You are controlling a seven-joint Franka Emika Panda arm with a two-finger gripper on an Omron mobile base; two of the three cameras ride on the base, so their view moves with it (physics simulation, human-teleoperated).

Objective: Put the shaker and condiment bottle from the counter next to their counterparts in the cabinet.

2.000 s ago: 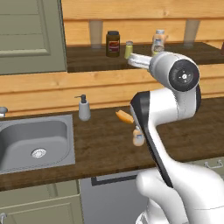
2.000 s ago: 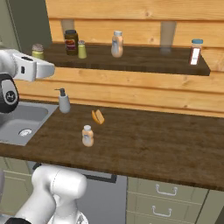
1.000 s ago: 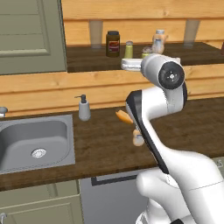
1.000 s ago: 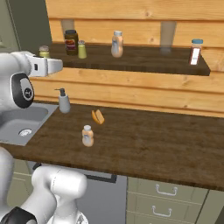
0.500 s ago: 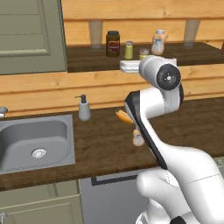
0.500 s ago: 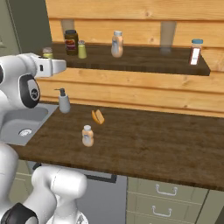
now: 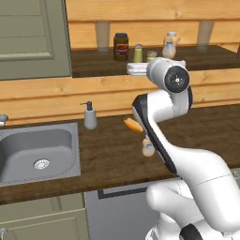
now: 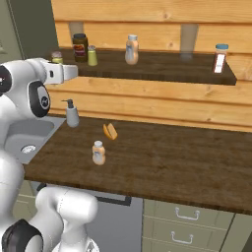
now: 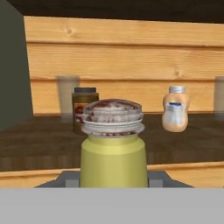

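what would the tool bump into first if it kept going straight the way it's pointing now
Probably the twin shaker: the tool, shut on the shaker, points into the cabinet, and the twin stands behind the held shaker. Depth is unclear; it might pass the twin and reach the plank back wall.

Shaker [image 9: 113, 148] before cabinet [image 8: 162, 69] edge (twin [image 8: 91, 55] on shelf); condiment bottle [image 8: 99, 152] on counter [image 8: 167, 162].

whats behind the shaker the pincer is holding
In the hand view, the dark brown jar stands behind the held shaker, partly covered by its cap. The peach bottle stands off to one side, before the plank wall. The twin shaker is hidden.
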